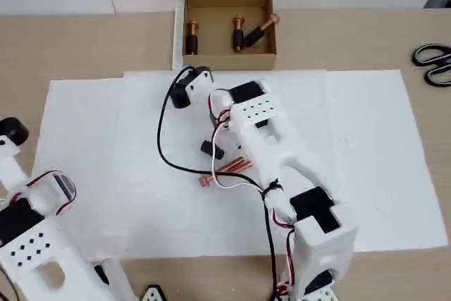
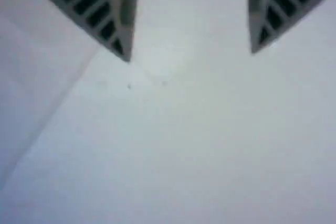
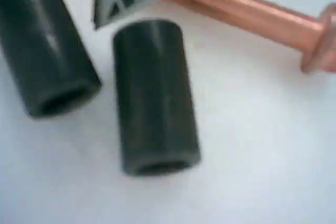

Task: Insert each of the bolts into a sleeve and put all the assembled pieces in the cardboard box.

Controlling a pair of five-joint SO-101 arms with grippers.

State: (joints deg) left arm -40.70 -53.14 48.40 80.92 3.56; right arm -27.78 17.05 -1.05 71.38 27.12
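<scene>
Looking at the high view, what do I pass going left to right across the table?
White left robot arm → loose copper-coloured metal bolts on the white paper sheet → black-handled scissors. The brown cardboard box and white right robot arm overlap the bolts sideways, so I've left them out.

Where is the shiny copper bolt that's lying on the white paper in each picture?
High view: the copper bolt lies on the white paper, beside the right arm.
Right wrist view: it lies next to a black sleeve.
Left wrist view: the open left claw hangs above the white paper.
Shared landmark: the white paper.
</scene>
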